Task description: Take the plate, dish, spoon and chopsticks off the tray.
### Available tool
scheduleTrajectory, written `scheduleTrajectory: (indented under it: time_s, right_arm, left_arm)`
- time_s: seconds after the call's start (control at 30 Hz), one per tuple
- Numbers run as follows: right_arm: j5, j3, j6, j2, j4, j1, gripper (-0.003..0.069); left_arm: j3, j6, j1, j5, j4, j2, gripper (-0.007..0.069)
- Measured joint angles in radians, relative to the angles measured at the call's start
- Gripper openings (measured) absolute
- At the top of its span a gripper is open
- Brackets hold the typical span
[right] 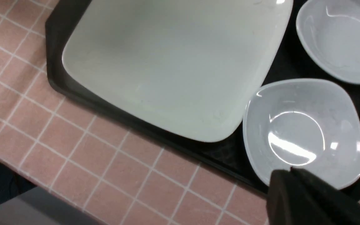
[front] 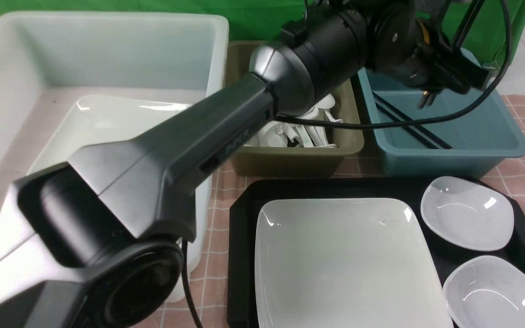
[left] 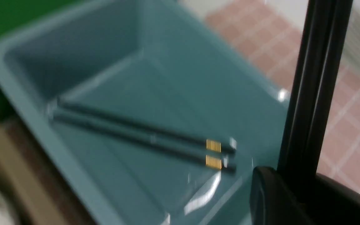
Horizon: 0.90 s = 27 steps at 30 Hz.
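The white square plate [front: 344, 259] lies on the black tray [front: 242, 228], with two small white dishes [front: 467, 212] [front: 495, 291] to its right. My left gripper [front: 428, 96] hangs over the blue tub [front: 449, 155], shut on a pair of black chopsticks [left: 316, 78] that stand up through its jaws. Another pair with gold tips [left: 142, 134] lies on the tub floor. My right gripper [right: 291, 171] is shut and empty, high above the near dish [right: 305, 131]; it is out of the front view. No spoon shows on the tray.
An olive tub [front: 290, 159] holding several white spoons stands behind the tray. A big white tub [front: 107, 50] at the left holds another white plate. My left arm crosses over the white and olive tubs. The cloth is pink checked.
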Motion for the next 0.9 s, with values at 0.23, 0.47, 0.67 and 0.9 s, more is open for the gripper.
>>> scheduleTrajectory:
  time_s: [0.23, 0.47, 0.67, 0.9]
  right_arm:
    - [-0.012, 0.0, 0.0, 0.0, 0.023, 0.0, 0.003]
    - [-0.014, 0.0, 0.0, 0.0, 0.025, 0.0, 0.003]
    - [-0.031, 0.001, 0.0, 0.0, 0.025, 0.0, 0.003]
    - [-0.047, 0.001, 0.0, 0.0, 0.025, 0.0, 0.003]
  left_arm:
    - [0.0, 0.022, 0.006, -0.272, 0.054, 0.12, 0.0088]
    - [0.0, 0.01, 0.026, -0.303, 0.055, 0.205, 0.0088]
    - [0.0, -0.008, 0.033, -0.263, 0.058, 0.215, 0.0158]
    - [0.0, -0.008, 0.034, -0.139, 0.058, 0.204, 0.0391]
